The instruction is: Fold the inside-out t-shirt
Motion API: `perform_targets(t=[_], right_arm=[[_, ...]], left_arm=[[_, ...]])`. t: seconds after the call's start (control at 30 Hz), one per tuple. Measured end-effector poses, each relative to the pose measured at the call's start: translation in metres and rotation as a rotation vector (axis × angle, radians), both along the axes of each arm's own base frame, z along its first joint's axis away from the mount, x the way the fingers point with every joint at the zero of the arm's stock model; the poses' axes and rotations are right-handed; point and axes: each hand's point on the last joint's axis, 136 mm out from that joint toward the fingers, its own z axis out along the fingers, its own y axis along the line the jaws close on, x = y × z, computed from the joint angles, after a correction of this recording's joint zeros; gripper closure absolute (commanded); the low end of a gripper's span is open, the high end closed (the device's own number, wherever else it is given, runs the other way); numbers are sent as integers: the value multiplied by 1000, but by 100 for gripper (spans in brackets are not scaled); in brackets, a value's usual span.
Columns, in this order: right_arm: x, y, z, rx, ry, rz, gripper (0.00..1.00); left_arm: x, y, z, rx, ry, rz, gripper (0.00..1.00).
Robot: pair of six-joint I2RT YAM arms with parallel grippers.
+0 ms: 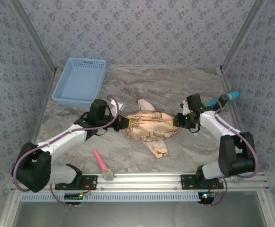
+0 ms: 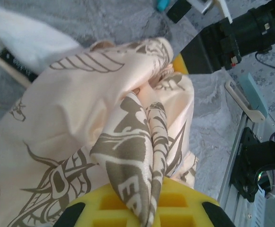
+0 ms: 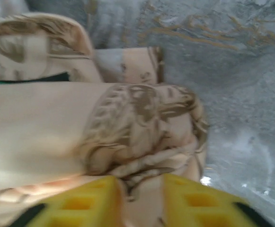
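Observation:
The inside-out t-shirt (image 1: 149, 125) lies crumpled in a heap at the middle of the marbled table, peach-tan with dark brown emblems. My left gripper (image 1: 123, 122) is at its left edge. In the left wrist view a fold of the t-shirt (image 2: 137, 156) runs down between the yellow pads (image 2: 189, 205), and my left gripper (image 2: 154, 208) is shut on it. My right gripper (image 1: 179, 120) is at the heap's right edge. In the right wrist view its yellow fingers (image 3: 87, 201) stand apart, with a bunched hem of the t-shirt (image 3: 142, 137) lying in the gap of my right gripper (image 3: 142, 203).
A blue plastic basket (image 1: 80, 80) stands at the back left. A pink-handled tool (image 1: 102, 165) lies by the near rail. A teal-handled tool (image 1: 227, 98) lies at the right edge behind the right arm. Patterned walls enclose the table.

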Motion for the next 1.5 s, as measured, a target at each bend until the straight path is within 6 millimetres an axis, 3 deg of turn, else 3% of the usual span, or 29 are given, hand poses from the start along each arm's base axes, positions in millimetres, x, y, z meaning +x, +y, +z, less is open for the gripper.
perform_targets(t=[0.07, 0.13, 0.33, 0.4, 0.5, 0.6, 0.63, 0.7, 0.8, 0.9, 0.97, 1.0, 1.07, 1.13, 1.23, 1.37, 1.43, 1.5], right_arm=[[1, 1, 5, -42, -8, 8, 55], [3, 12, 19, -83, -45, 49, 54], [-3, 80, 83, -69, -212, 272, 54], [-7, 94, 88, -54, -230, 316, 54], [-13, 106, 77, -51, -199, 357, 51], [-17, 117, 55, -60, -153, 391, 50], [-20, 120, 48, -62, -142, 403, 56], [-27, 125, 38, -64, -121, 424, 85], [-30, 128, 35, -49, -122, 434, 100], [-34, 131, 46, 0, -162, 463, 100], [-39, 135, 66, 46, -225, 506, 100], [-41, 138, 81, 74, -272, 531, 100], [-45, 144, 108, 133, -363, 579, 100], [-50, 147, 131, 184, -435, 624, 100], [-62, 151, 147, 217, -499, 700, 100], [-93, 157, 147, 228, -562, 816, 100], [-113, 159, 133, 238, -559, 865, 100], [-134, 161, 102, 228, -503, 919, 100]], left_arm=[[-2, 1, -11, 13, 38, 4, 82], [-5, 2, -23, 31, 81, -2, 48], [-29, 3, -52, 97, 233, -44, 34], [-32, 3, -54, 109, 248, -49, 26], [-24, 3, -46, 122, 231, -26, 18], [-2, -4, -26, 123, 171, 6, 17], [6, -7, -20, 122, 154, 10, 17], [25, -17, -13, 132, 120, 20, 17], [41, -33, -21, 187, 106, 15, 18], [46, -50, -39, 261, 114, -18, 21], [47, -59, -49, 298, 121, -40, 25], [48, -63, -54, 315, 124, -52, 31], [52, -66, -59, 338, 126, -59, 51], [59, -67, -56, 353, 113, -56, 66], [81, -67, -35, 329, 94, -17, 67], [119, -55, 1, 226, 100, 88, 65], [131, -42, 4, 204, 123, 145, 63], [137, -32, 2, 195, 154, 188, 62]])
